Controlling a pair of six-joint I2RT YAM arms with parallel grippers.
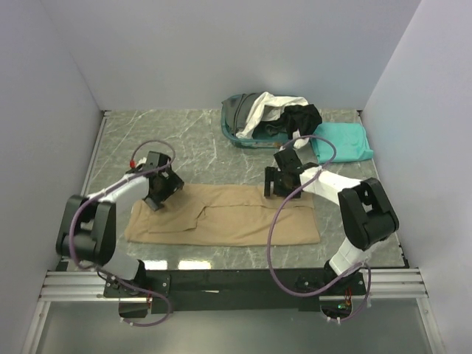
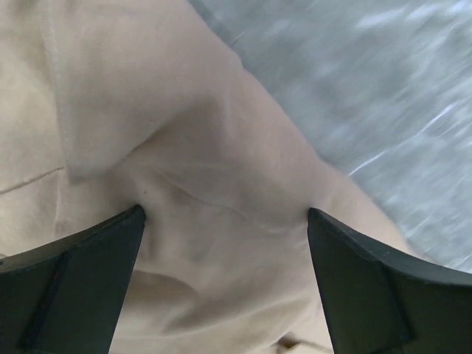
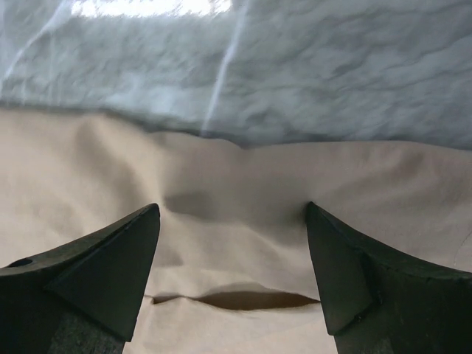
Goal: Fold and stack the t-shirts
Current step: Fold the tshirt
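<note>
While the left pincer [image 2: 225, 221] and right pincer [image 3: 232, 212] gape, the basket [image 1: 228, 130] holds crumpled shirts [image 1: 259, 109].

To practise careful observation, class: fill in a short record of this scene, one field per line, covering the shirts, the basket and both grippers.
Tan t-shirt: lying flat on the table, near centre, partly folded
Left gripper: open, over the tan shirt's far left corner, holding nothing
Right gripper: open, over the tan shirt's far edge toward the right, holding nothing
Basket: far side; white t-shirt and black t-shirt heaped in it, spilling over the rim
Teal t-shirt: folded, on the table right of the basket
</note>
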